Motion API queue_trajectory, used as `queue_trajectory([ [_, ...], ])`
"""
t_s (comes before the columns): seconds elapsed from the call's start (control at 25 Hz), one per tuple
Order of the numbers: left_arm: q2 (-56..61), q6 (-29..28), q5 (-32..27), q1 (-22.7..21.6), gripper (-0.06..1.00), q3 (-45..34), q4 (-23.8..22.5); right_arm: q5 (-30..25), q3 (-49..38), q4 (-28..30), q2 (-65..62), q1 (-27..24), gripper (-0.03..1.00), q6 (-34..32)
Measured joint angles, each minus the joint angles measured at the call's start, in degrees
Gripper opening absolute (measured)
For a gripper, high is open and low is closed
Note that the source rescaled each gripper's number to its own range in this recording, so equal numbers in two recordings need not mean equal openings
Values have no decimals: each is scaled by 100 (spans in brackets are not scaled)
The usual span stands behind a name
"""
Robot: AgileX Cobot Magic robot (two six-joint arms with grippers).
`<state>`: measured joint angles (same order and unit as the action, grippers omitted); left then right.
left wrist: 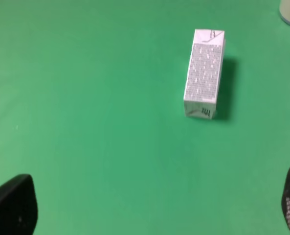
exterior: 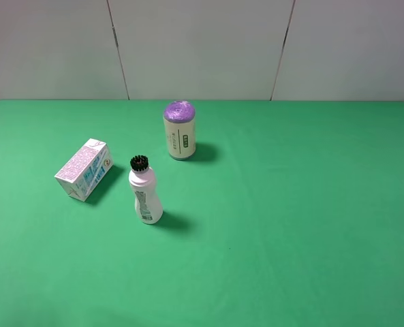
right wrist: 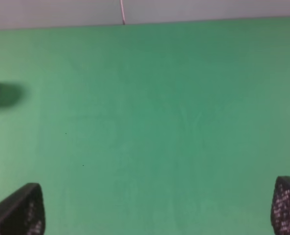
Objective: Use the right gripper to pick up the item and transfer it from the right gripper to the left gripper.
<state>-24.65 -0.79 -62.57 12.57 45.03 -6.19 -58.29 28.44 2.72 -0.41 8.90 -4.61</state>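
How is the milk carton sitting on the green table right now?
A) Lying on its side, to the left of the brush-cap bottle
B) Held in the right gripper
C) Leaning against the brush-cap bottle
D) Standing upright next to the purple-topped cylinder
A: the milk carton lies flat on its side on the green table, left of the upright brush-cap bottle and apart from it, with no gripper on it.

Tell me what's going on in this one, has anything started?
Nothing is being handled yet. The milk carton lies on its side on the green table, left of the brush-capped bottle and the purple-topped cylinder, both upright. Neither arm shows in the high view. The left gripper and right gripper both stand open and empty above the cloth; the high view and the left wrist view show the carton.
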Motion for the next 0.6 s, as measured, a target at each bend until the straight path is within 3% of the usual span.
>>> queue_trajectory([
  [0.2, 856, -70, -488, 0, 100, -142, 112, 0, 0, 0, 0, 0, 100, 0],
  [0.36, 1414, -37, -447, 0, 100, -654, 475, 0, 0, 0, 0, 0, 100, 0],
  [0.6, 1991, 79, -224, 0, 100, -1261, 507, 0, 0, 0, 0, 0, 100, 0],
])
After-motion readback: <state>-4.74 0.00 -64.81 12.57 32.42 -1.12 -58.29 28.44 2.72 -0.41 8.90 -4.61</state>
